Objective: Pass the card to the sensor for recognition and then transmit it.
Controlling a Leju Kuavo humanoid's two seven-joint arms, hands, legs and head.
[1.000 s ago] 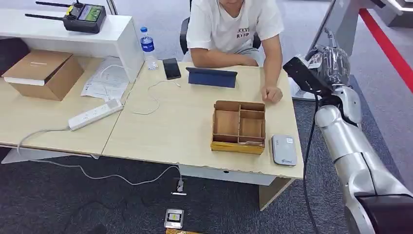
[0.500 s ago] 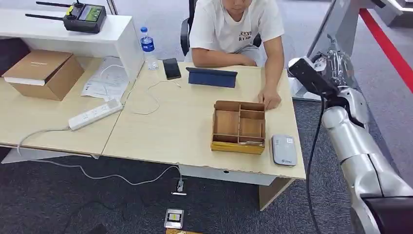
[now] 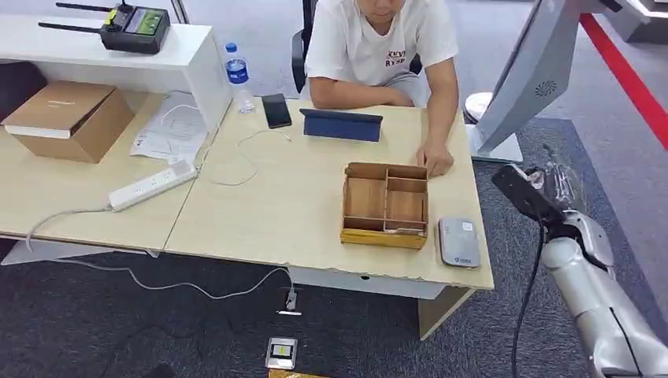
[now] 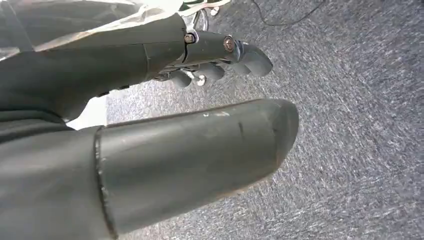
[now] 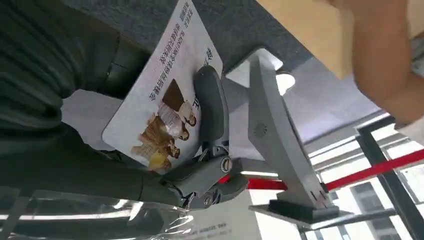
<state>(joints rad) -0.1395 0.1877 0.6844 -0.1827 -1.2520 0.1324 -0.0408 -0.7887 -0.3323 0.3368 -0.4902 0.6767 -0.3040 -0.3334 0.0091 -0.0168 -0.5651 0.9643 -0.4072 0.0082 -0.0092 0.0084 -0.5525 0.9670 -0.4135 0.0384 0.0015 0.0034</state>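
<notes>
My right robot hand [image 5: 200,165] grips the card [image 5: 160,100], a finger [image 5: 211,107] pressed flat across its printed face; the thumb side is hidden behind the card, so I can't judge how firm the pinch is. In the head view that robot hand [image 3: 555,185] hangs off the bench's [image 3: 299,205] right end, over carpet and higher than the bench top. My left robot hand [image 4: 215,60] holds nothing, fingers curled loosely with the thumb apart from them, above the floor.

The reader [image 3: 458,242] lies flat near the bench's front right corner, just beside the box [image 3: 386,206].

My worries, as judgement only:
- The card is off the bench. If it slips, it lands on carpet, where I doubt I could recover it.
- Coming in from the side, the card's free edge or my wrist could catch the bench edge and lever the card out of the pinch.
- The reader sits close to the edge, so a heavy touch could push it toward the box or off the corner.
- A person's hand [image 3: 437,161] rests on the bench behind the box; a wide swing could clip it.
</notes>
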